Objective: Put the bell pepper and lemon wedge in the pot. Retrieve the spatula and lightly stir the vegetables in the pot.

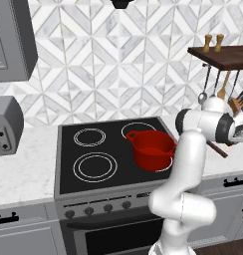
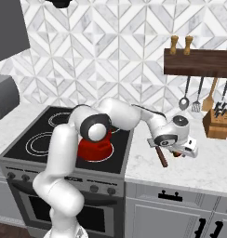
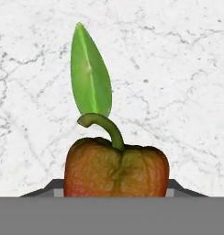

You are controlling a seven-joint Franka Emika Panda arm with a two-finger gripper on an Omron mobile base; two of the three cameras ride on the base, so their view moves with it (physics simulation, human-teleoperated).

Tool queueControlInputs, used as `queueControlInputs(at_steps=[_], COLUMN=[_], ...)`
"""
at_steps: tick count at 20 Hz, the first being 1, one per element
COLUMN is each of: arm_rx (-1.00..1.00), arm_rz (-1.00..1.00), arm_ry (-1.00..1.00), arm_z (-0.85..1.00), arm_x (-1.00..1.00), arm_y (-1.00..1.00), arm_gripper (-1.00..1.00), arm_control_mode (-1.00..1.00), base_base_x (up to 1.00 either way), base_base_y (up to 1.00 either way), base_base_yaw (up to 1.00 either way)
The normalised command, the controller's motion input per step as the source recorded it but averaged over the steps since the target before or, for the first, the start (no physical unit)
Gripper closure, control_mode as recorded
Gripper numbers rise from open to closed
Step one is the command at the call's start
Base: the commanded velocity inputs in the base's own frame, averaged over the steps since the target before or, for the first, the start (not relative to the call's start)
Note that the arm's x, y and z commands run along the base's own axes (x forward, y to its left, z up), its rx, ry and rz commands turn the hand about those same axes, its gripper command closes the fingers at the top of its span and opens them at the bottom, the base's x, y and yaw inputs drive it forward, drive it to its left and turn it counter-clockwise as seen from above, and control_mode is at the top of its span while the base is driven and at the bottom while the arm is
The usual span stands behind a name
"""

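We are seeing the bell pepper [image 3: 116,170] sitting low and central in the hand view, right at the gripper's [image 2: 180,152] fingers, on the white marble counter [image 3: 178,69]. We cannot tell whether the jaws are gripping it. The lemon wedge [image 3: 90,75] is lying just beyond. The red pot [image 1: 151,148] is sitting on the stove [image 1: 93,154], well apart.

A white chevron-tiled wall [image 1: 118,64] backs a marble counter [image 2: 199,167] and black stove [image 1: 93,159], with grey cabinets [image 2: 176,216] below and a dark wooden shelf [image 2: 199,62] above.
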Motion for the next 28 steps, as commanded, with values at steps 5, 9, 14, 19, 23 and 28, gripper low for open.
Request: queueControlInputs(at_steps=[5, 9, 14, 19, 23, 28], arm_rx=[0.00, 0.00, 0.00, 0.00, -0.01, -0.01], arm_rz=[0.04, 0.07, 0.19, 0.31, 0.34, 0.34], arm_ry=[-0.01, 0.00, 0.10, 0.24, 0.22, 0.19], arm_z=[1.00, 1.00, 1.00, 0.58, 0.22, 0.04], arm_x=[-0.28, -0.27, -0.11, 0.00, 0.00, 0.00], arm_y=[0.42, 0.75, 0.99, 1.00, 1.00, 1.00], arm_gripper=[1.00, 1.00, 1.00, 1.00, 1.00, 1.00], arm_control_mode=[-1.00, -1.00, -1.00, -1.00, -1.00, -1.00], base_base_x=[0.00, 0.00, 0.00, 0.00, 0.00, 0.00], base_base_y=[0.00, 0.00, 0.00, 0.00, 0.00, 0.00], base_base_yaw=[0.00, 0.00, 0.00, 0.00, 0.00, 0.00])
